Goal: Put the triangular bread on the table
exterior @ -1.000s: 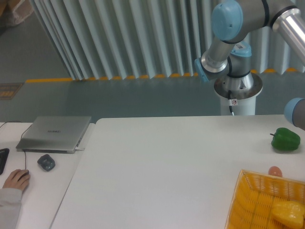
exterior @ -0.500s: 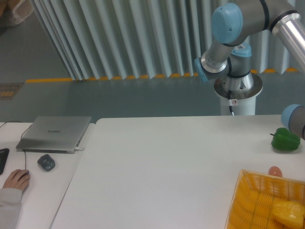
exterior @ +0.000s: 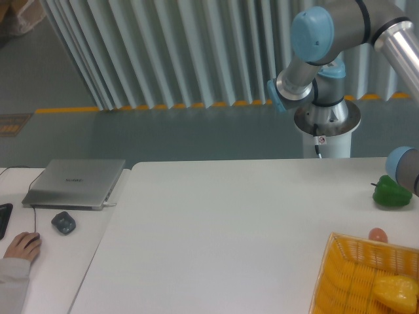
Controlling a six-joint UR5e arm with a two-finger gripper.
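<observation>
The white table [exterior: 229,222] fills the lower part of the view. At its bottom right stands a yellow woven basket [exterior: 347,278]. Inside it lies a golden-yellow lump [exterior: 396,292] that looks like a bell pepper, cut off by the frame edge. The arm rises from its base [exterior: 325,124] behind the table, passes a blue elbow joint [exterior: 314,33] and leaves the frame at the right. A blue-capped wrist joint [exterior: 404,167] shows at the right edge. The gripper itself is out of view.
A green pepper [exterior: 391,191] lies near the table's right edge, and a small orange-pink item [exterior: 378,235] sits just behind the basket. On a separate desk at left are a closed laptop [exterior: 75,183], a dark mouse [exterior: 63,223] and a person's hand [exterior: 23,247].
The blue wrist joint at the right edge has dropped a little, now covering part of the green pepper. Nothing on the table has moved.
</observation>
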